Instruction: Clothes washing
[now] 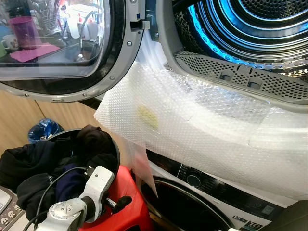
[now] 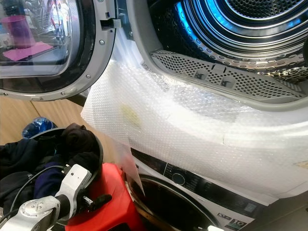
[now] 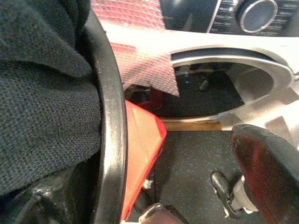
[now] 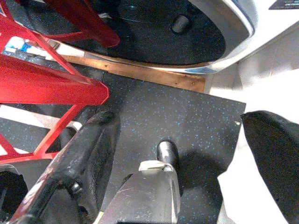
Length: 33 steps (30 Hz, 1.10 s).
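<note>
A black basket (image 1: 113, 149) heaped with dark clothes (image 1: 33, 168) stands on a red stool (image 1: 130, 192) at my lower left. My left gripper (image 1: 117, 202) is at the basket's near rim, open. One black finger (image 3: 266, 172) hangs outside the rim (image 3: 112, 140), and the dark knit fabric (image 3: 46, 107) lies on the other side. The upper machine's drum (image 1: 250, 29) is open and lit blue, its round door (image 1: 62, 48) swung out to the left. My right gripper (image 4: 180, 123) hangs open over the dark floor, holding nothing.
Bubble wrap (image 1: 192, 125) drapes down from the upper drum's lip over the front panel. Below it sits a second machine with a dial (image 1: 193, 180) and a shut glass door (image 1: 183, 211). A blue bag (image 1: 43, 130) lies on the floor by the wooden wall.
</note>
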### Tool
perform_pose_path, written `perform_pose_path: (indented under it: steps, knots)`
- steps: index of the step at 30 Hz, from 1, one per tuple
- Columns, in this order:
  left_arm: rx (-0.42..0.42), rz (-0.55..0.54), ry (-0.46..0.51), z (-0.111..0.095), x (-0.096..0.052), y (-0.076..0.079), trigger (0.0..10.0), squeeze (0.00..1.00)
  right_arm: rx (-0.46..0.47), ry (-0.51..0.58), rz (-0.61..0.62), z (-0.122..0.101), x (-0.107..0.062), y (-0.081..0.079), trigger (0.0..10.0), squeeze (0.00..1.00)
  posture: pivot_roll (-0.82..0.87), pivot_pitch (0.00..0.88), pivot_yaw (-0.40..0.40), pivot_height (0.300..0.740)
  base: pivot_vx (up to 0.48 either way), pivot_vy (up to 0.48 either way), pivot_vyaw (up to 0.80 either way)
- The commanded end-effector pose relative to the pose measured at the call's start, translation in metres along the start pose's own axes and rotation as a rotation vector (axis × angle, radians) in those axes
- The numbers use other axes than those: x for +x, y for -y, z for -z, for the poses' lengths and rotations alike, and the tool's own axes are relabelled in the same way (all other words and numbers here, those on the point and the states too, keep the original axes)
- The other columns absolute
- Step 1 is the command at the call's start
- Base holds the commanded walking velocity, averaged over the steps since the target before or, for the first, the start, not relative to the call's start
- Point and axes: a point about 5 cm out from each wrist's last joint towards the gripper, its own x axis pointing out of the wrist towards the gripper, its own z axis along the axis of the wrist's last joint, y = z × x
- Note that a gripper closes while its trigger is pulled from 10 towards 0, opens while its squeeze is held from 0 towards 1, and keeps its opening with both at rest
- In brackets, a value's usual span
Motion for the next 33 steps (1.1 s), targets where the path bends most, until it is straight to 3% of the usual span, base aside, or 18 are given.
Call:
perform_pose_path:
  steps: [1,3,10,17,20,23,27,33]
  knots:
    - [0.042,0.235,0.092,-0.018,0.007,0.035,10.0,0.0,0.003,-0.008,0.0,0.001,0.0,0.0,10.0,0.0,0.03,0.099,-0.031,0.74,0.0,0.0,0.0]
    - [0.056,0.295,0.094,-0.02,0.009,0.042,10.0,0.0,0.003,-0.008,0.0,0.001,0.0,0.0,10.0,0.0,0.03,0.099,-0.03,0.74,0.0,0.0,0.0]
    - [0.088,0.326,0.111,-0.026,0.011,0.046,10.0,0.0,0.009,-0.007,0.005,0.0,0.0,0.0,10.0,0.0,0.02,0.098,-0.031,0.74,0.0,0.0,0.0]
    - [0.086,0.245,0.097,-0.021,0.004,0.035,10.0,0.0,0.007,-0.008,-0.001,0.001,0.0,-0.001,10.0,0.0,0.03,0.1,-0.029,0.74,0.0,0.0,0.0]
    - [0.065,0.12,0.139,-0.025,0.001,0.021,10.0,0.0,0.009,-0.008,-0.004,0.001,0.0,-0.001,10.0,0.0,0.03,0.101,-0.03,0.74,0.0,0.0,0.0]
    - [0.059,0.149,0.204,-0.037,-0.008,0.025,10.0,0.0,0.009,-0.009,-0.009,0.001,0.0,-0.002,10.0,0.0,0.03,0.1,-0.032,0.74,0.0,0.0,0.0]
    - [0.128,0.192,0.177,-0.037,-0.015,0.03,10.0,0.0,0.009,-0.01,-0.013,0.001,0.0,-0.003,10.0,0.0,0.03,0.1,-0.032,0.74,0.0,0.0,0.0]
    - [0.286,0.025,0.175,-0.055,-0.03,0.011,10.0,0.0,0.008,-0.011,-0.027,0.001,0.0,-0.004,10.0,0.0,0.04,0.078,-0.029,0.74,0.0,0.0,0.0]
